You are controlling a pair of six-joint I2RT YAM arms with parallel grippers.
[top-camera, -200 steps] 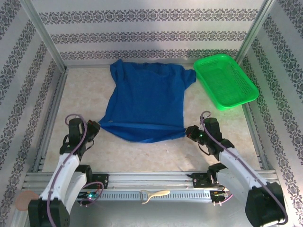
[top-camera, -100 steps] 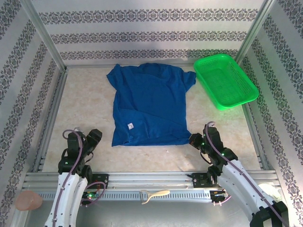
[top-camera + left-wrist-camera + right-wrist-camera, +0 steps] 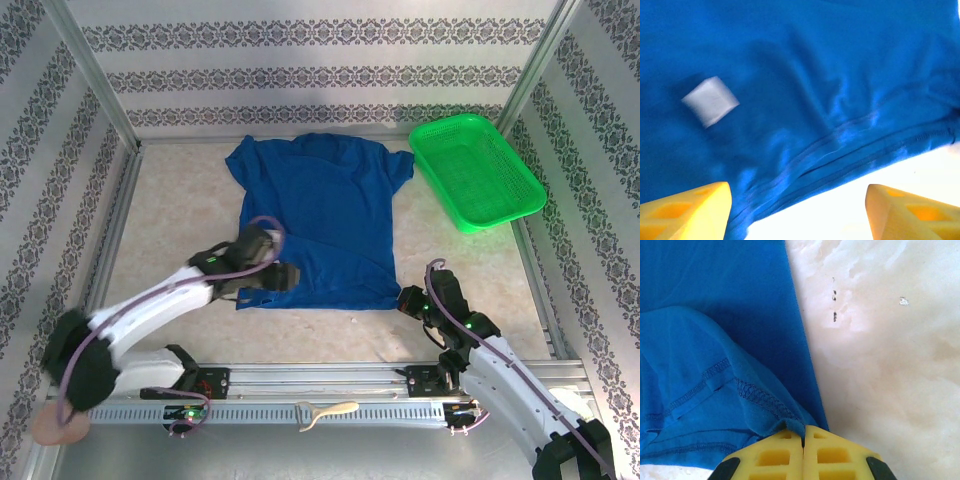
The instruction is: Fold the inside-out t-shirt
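Swinging in over the bench (image 3: 170, 215), the left jaws now hang spread above the near hem of the t-shirt (image 3: 320, 205), while the right jaws stay clenched on its other hem corner, apparently readying the first fold.

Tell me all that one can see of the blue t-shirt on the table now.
The t-shirt is royal blue soft cloth with short sleeves. It lies on the table with its near part folded over and rumpled, collar at the far side, hem at the near side. Seam stitching shows outward, and a small white tag sits by the near-left corner. The right gripper is shut on the near-right hem corner; the open left gripper hangs over the near-left one.
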